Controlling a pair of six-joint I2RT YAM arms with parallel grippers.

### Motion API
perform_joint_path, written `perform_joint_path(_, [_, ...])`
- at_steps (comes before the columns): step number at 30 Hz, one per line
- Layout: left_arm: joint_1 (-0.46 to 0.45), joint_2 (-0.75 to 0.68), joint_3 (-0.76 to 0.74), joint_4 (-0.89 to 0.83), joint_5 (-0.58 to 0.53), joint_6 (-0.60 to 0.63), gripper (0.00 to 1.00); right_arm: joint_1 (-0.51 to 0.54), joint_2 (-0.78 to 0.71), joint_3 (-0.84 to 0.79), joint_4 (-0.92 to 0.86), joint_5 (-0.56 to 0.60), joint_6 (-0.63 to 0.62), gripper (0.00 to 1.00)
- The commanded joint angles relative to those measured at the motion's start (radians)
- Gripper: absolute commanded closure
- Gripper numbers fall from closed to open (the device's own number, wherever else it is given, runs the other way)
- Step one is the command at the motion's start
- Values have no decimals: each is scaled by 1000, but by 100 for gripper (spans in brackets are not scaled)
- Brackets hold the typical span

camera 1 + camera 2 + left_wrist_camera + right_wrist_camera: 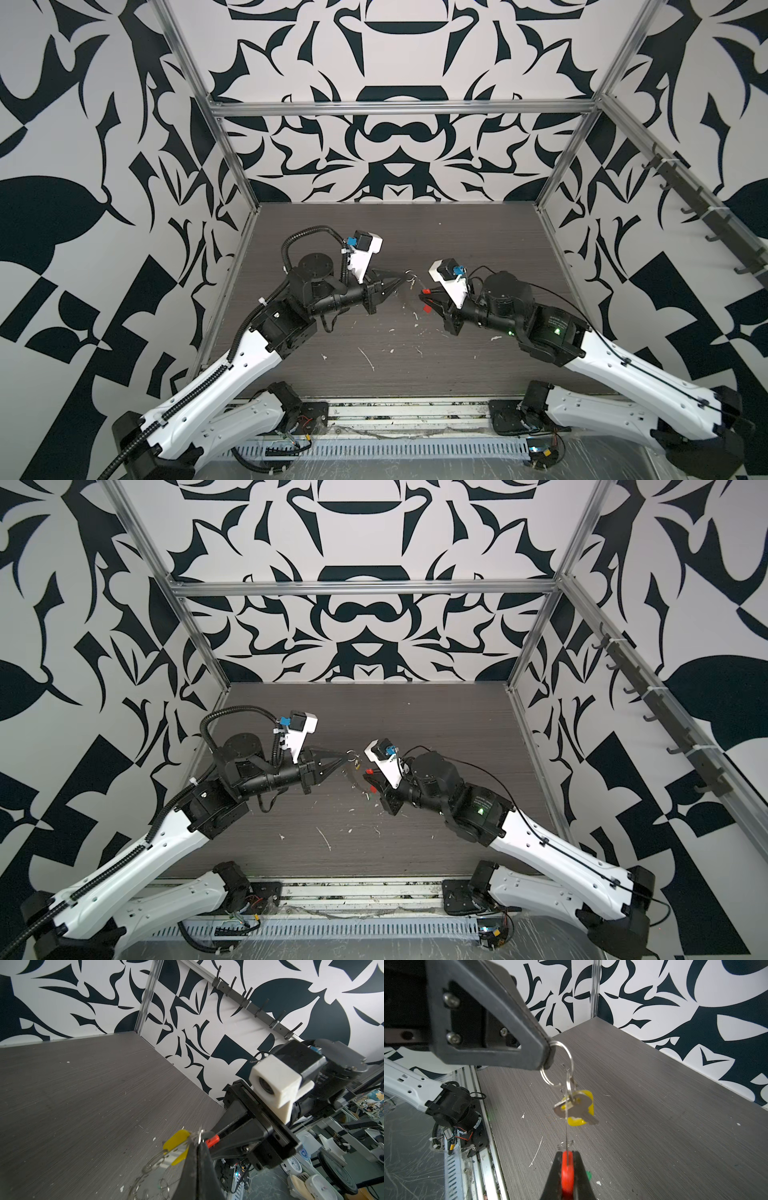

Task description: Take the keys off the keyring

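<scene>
the left gripper was clamped on a split ring. the right gripper pinched the red sleeve of the keyring, its wire too thin to trace. a silver key with a yellow piece hung between them above the table. a green scrap lay half hidden by the right jaw.

The left arm and right arm wear glossy white shells between chunky black joints. A ribbed black conduit runs on the left one at centre left; a thin black cable and a green light mark the right. White camera housings carry blue plugs. Silver screws stud the black triangular fingers of the left gripper.
</scene>
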Motion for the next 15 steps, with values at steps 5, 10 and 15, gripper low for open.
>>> perform_joint_path(5, [-18,37,103,-156,-104,-21,100,37,15,69,-26,89,-51,100])
perform_joint_path(10, [-25,45,121,-180,-113,-30,100,70,17,75,-33,154,-71,100])
perform_joint_path(15, [-33,41,135,-202,-121,-30,100,75,9,72,-23,189,-77,100])
